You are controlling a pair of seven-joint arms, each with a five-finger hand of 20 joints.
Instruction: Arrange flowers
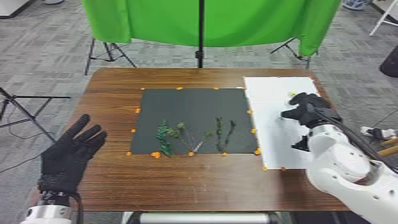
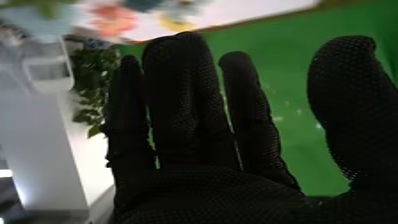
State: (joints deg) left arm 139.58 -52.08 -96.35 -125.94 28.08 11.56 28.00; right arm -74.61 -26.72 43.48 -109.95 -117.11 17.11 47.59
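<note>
The cut stems lie on a dark grey rectangular mat (image 1: 169,105) on the brown wooden table (image 1: 191,185); the bushiest, a dense green leafy stem (image 1: 163,137), is leftmost, and a spread of thin branching green sprigs (image 1: 186,135) lies just beside it; farther right are two slim green stems (image 1: 219,135) (image 1: 229,136), near each other and roughly parallel. Small orange pieces (image 1: 155,155) dot the mat's border; a long white rectangular sheet (image 1: 271,105) runs along the table's right side, just beside the mat.

The right hand (image 1: 313,109), in its black fabric glove, is over the sheet, near a small yellow-green thing (image 1: 291,94) too small to make out; the right wrist view shows its fingers (image 2: 182,100) nearly straight and its thumb spread well away, the grasp empty; the left hand (image 1: 69,159), gloved alike, is at the table's near left, fingers extended and slightly spread, holding nothing visible; a green cloth (image 1: 151,20) hangs beyond the table's far edge.
</note>
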